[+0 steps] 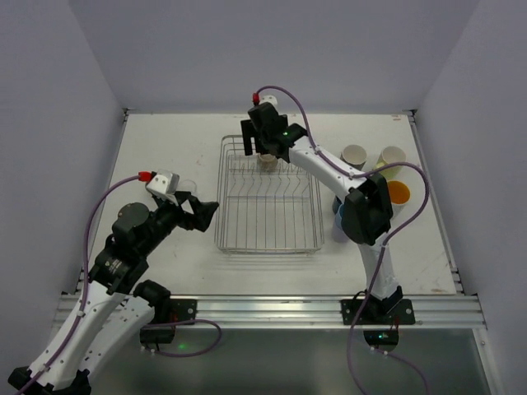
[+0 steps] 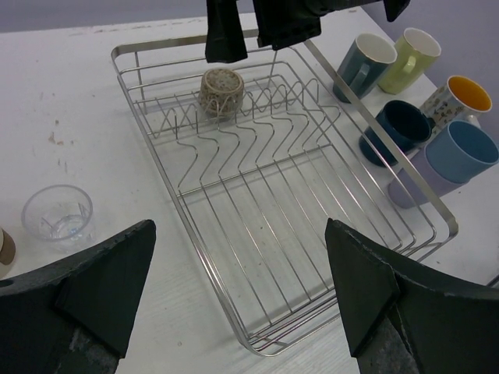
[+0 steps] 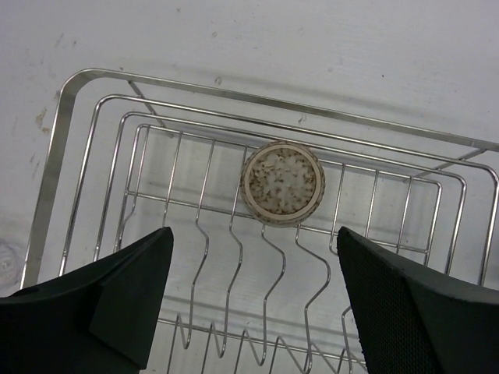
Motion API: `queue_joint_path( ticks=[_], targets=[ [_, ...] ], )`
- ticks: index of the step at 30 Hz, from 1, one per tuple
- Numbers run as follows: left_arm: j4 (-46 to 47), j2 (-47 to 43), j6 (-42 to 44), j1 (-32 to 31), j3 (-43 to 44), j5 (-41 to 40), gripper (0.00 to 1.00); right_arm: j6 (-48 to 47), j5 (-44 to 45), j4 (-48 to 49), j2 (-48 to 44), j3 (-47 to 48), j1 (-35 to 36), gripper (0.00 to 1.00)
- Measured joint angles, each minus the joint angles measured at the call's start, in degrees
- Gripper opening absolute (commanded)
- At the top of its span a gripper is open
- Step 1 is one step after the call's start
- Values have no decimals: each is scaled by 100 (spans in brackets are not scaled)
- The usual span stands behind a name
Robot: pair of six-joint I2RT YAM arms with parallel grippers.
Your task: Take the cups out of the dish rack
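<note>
The silver wire dish rack (image 1: 268, 226) lies mid-table. One beige speckled cup (image 1: 268, 161) stands upside down at its far end; it also shows in the left wrist view (image 2: 221, 91) and in the right wrist view (image 3: 282, 181). My right gripper (image 1: 258, 150) hovers open just above this cup, its fingers (image 3: 125, 288) apart on either side and nothing between them. My left gripper (image 1: 206, 216) is open and empty just outside the rack's left side, pointing in toward the rack. The rest of the rack holds no cups.
A clear cup (image 2: 58, 214) stands left of the rack, with a beige one (image 2: 4, 253) at the frame edge. Right of the rack stand grey-teal (image 2: 365, 62), yellow-green (image 2: 411, 58), orange-lined (image 2: 460, 100), dark blue (image 2: 398, 128), light blue (image 2: 464, 152) and lavender (image 2: 417, 187) cups.
</note>
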Motion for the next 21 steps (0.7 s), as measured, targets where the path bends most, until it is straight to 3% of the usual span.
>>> queue_joint_path(
  ticks=[16, 20, 21],
  targets=[
    [4, 37, 0, 59, -2, 166, 94, 262, 72, -20, 1423, 529, -295, 82],
    [4, 63, 0, 90, -2, 184, 94, 302, 66, -20, 1539, 643, -328, 68],
    [4, 72, 0, 94, -2, 195, 94, 317, 50, -22, 1539, 651, -328, 57]
  ],
)
